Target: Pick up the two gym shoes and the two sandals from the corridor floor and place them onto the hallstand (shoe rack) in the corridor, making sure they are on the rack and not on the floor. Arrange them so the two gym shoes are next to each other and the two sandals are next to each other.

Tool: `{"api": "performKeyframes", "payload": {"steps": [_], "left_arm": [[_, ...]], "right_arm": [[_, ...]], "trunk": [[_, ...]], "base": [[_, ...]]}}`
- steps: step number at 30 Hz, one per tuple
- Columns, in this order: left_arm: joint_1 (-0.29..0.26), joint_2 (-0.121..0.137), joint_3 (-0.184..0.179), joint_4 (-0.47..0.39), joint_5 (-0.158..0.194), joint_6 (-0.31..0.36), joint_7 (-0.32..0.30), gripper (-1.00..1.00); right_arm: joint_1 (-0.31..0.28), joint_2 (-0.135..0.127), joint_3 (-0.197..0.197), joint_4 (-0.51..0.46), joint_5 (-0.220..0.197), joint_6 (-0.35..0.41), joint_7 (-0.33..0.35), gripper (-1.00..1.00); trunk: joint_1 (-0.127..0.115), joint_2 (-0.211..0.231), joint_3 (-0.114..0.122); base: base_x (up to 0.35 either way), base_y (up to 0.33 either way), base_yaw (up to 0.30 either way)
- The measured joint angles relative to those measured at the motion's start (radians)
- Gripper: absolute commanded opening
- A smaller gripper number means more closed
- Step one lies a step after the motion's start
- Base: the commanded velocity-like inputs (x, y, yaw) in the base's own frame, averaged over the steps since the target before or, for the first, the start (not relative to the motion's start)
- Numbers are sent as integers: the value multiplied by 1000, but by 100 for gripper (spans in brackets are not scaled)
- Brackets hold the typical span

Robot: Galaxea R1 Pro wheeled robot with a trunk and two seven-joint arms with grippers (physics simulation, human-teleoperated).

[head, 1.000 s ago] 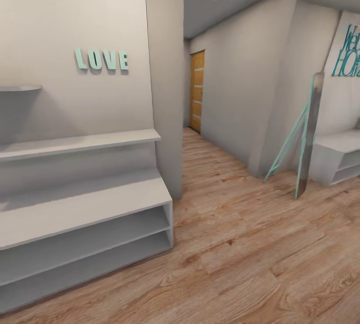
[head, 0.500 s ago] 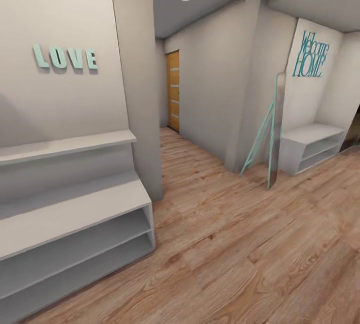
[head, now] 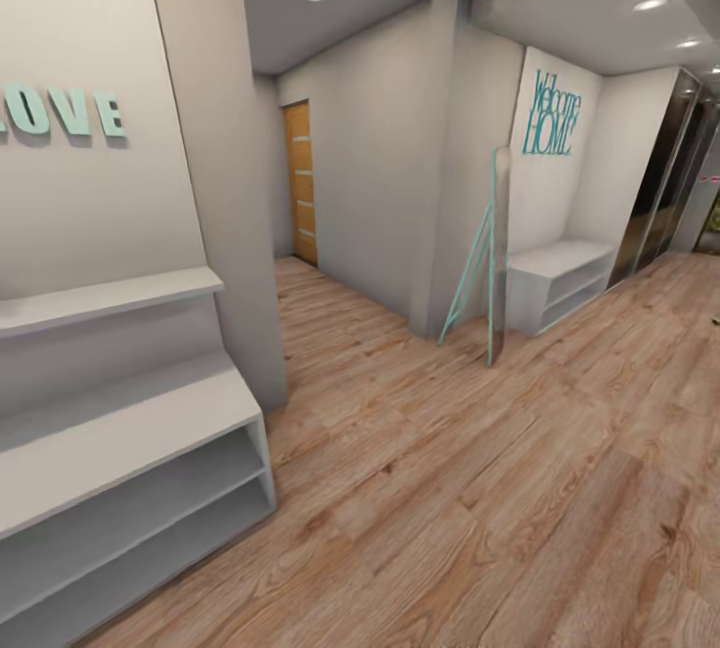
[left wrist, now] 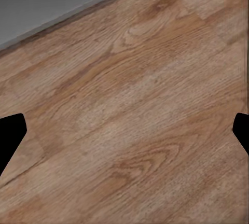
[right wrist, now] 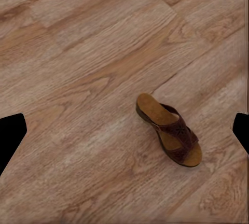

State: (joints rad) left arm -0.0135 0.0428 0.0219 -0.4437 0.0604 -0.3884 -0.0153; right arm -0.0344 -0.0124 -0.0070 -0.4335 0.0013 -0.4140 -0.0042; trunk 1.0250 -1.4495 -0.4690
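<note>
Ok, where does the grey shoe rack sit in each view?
Head view: the shoe rack stands at the lower left, its two low shelves empty.
Left wrist view: a grey corner meets the floor, likely the rack's base.
Right wrist view: a brown sandal lies flat on the planks.
Shared landmark: the wood floor, seen in all three.

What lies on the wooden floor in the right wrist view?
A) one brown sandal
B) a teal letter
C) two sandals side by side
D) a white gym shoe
A: a single brown sandal with a tan footbed and dark straps lies flat on the corridor floor, with no other shoe beside it.
</note>
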Motion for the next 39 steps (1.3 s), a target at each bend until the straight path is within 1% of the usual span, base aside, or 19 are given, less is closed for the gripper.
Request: {"api": "performKeyframes", "payload": {"steps": [13,17,39], "left_arm": [[0,0,0,0,1,0,0,100],[0,0,0,0,-1,0,0,100],[1,1,0,0,-3,0,0,100]], "right_arm": [[0,0,1,0,0,0,0,100],[0,0,0,-1,0,0,0,100],[0,0,1,-1,0,0,0,100]], "trunk": [[0,0,0],[0,0,0],[0,0,0]], "base": [[87,264,-295],[68,173,-295],[5,12,-293]]}}
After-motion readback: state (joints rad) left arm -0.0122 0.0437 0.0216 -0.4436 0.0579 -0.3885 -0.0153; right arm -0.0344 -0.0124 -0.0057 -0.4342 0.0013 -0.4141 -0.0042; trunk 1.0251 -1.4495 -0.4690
